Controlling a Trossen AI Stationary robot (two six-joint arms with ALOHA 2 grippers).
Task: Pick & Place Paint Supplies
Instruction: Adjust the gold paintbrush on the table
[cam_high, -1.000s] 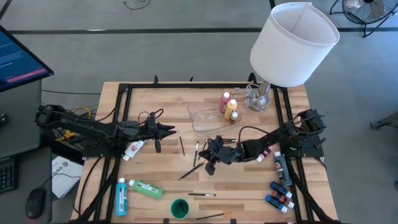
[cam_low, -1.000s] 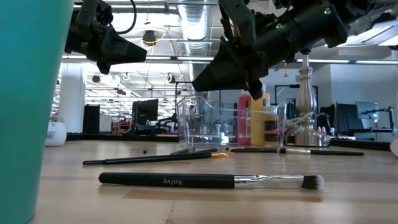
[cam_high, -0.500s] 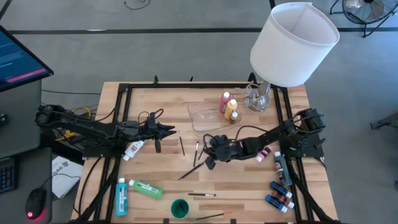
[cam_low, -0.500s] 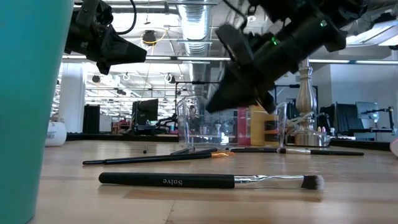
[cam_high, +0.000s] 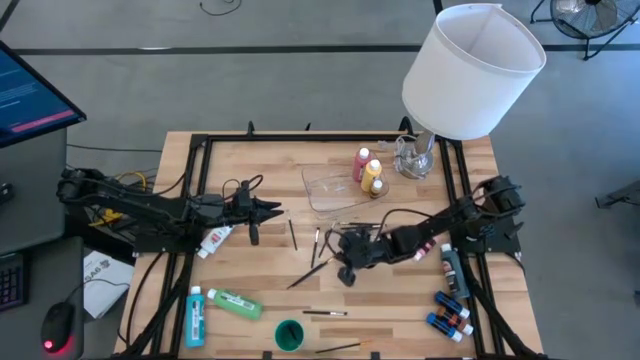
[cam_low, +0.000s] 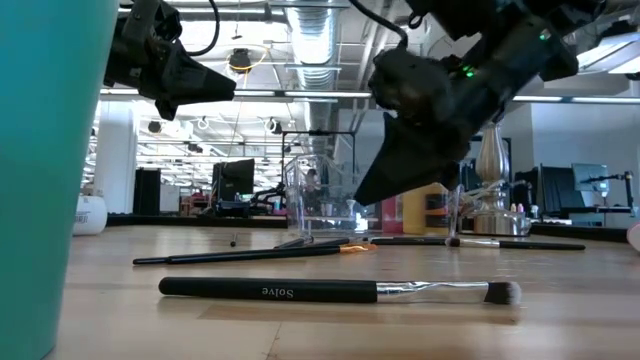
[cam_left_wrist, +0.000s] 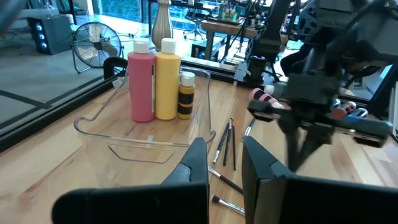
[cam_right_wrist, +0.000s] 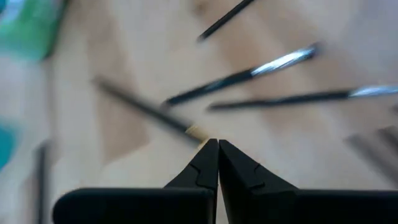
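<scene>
right gripper (cam_high: 344, 272) dropped nearer wood table (cam_high: 250, 180) — jaws shut, brushes (cam_high: 318, 245) scattered.

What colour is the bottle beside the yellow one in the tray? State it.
Pink bottle, white cap; clearest in the left wrist view.

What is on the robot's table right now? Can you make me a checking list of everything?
Surface: wooden table with a black frame.
Job's things: pink bottle and yellow bottle standing at the clear tray; green bottle and blue bottle lying near the front; thin brushes scattered mid-table; a brush marked Solve lying flat.
Clutter: white lampshade; green cup.
Grippers: left gripper shut, waiting at the left; right gripper shut, empty, tips just above the brushes.
Cables: black cables along both arms.
Surroundings: monitor, computer mouse, floor fan.
</scene>
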